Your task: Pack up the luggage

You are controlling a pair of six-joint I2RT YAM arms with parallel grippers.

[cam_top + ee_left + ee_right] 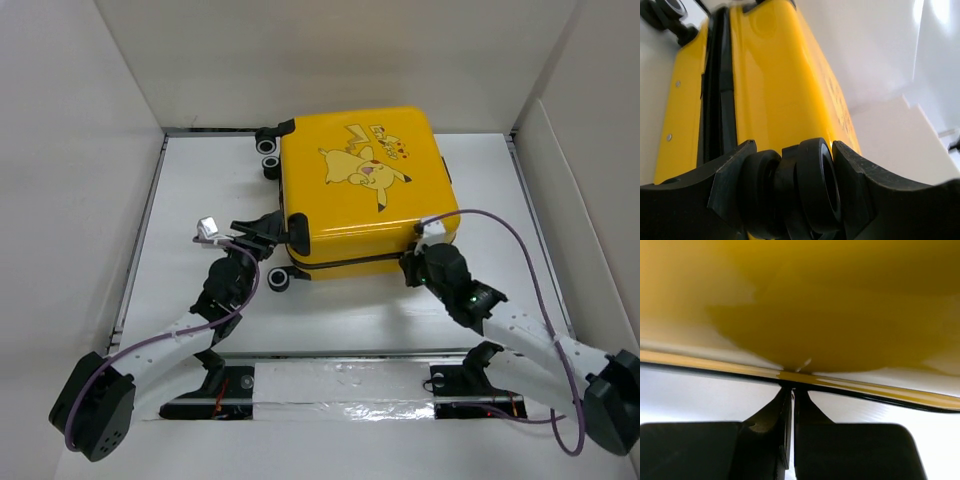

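We see the luggage lying flat and zipped shut toward the far middle of the white table, printed side up, wheels along its left side. Our left gripper sits at the case's near-left corner, its two fingers clamped on either side of a black wheel, which fills the gap between them. Our right gripper meets the near-right corner, its fingers pressed almost together with their tips against the black zipper seam (whether anything thin is pinched there, we cannot tell). Both arms reach in from the near edge.
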